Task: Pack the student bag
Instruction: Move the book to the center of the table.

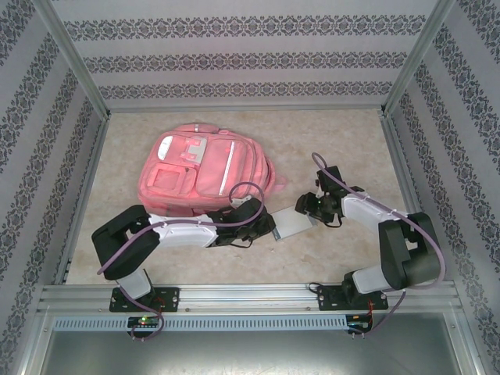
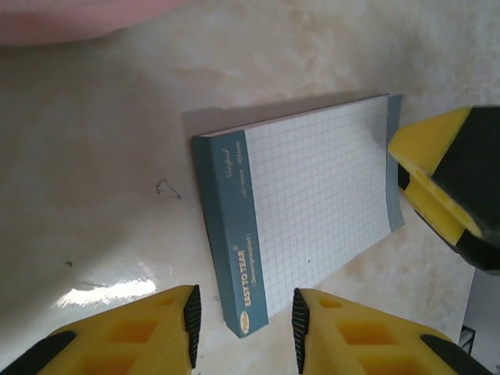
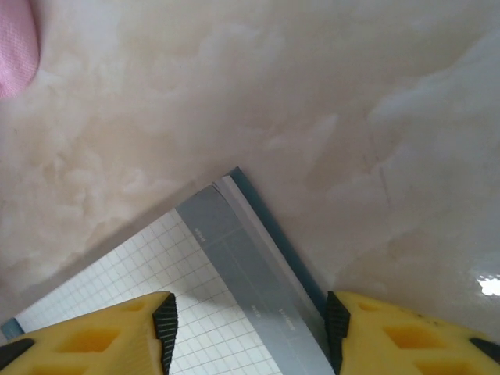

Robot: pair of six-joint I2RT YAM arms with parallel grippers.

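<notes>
The student bag (image 1: 203, 168) is a pink backpack lying flat at the back left of the table; a strip of it shows in the left wrist view (image 2: 78, 19) and a corner in the right wrist view (image 3: 16, 47). A squared notepad with a teal binding strip (image 1: 295, 226) (image 2: 312, 211) (image 3: 219, 266) lies just right of the bag, between my two grippers. My left gripper (image 1: 266, 228) (image 2: 242, 320) is open, and the pad's bound corner reaches between its fingers without touching them. My right gripper (image 1: 307, 209) (image 3: 250, 332) straddles the pad's opposite end, open, one pad against the edge.
Metal frame rails and patterned walls close in the marble-look table (image 1: 141, 258) on three sides. One of the right gripper's yellow fingers (image 2: 437, 180) shows past the notepad's far end in the left wrist view. Bare tabletop lies to the right and front of the bag.
</notes>
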